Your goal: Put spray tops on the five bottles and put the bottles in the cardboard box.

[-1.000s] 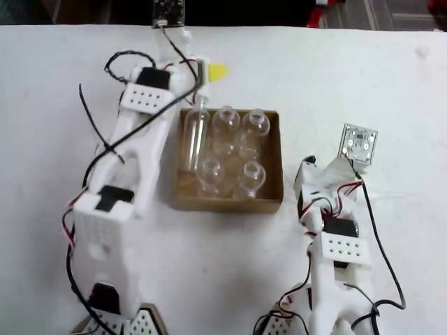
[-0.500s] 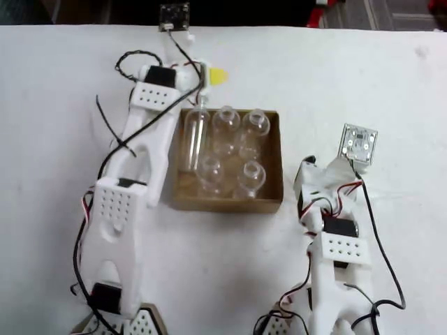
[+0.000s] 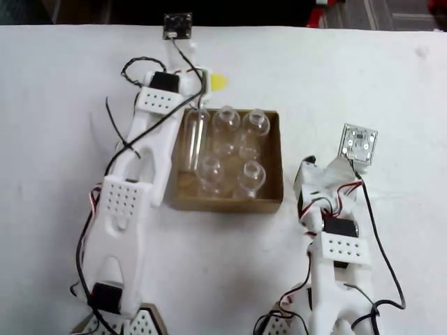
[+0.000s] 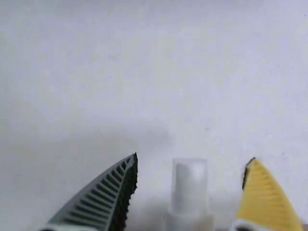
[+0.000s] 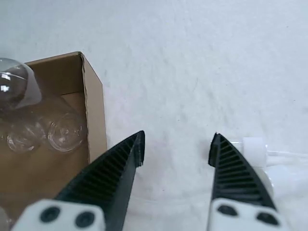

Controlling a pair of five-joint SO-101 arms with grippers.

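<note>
White table, cardboard box at centre: task partly done.
All five clear bottles sit in the box. Four upright bottles have open necks and no tops. The fifth bottle lies along one wall, apparently fitted with a spray top. Left gripper is spread either side of that top, not pinching. Right gripper is spread over the table, with a loose spray top just beside it. Four tops appear outstanding.

White cloth-covered table, dark floor behind its far edge.
</note>
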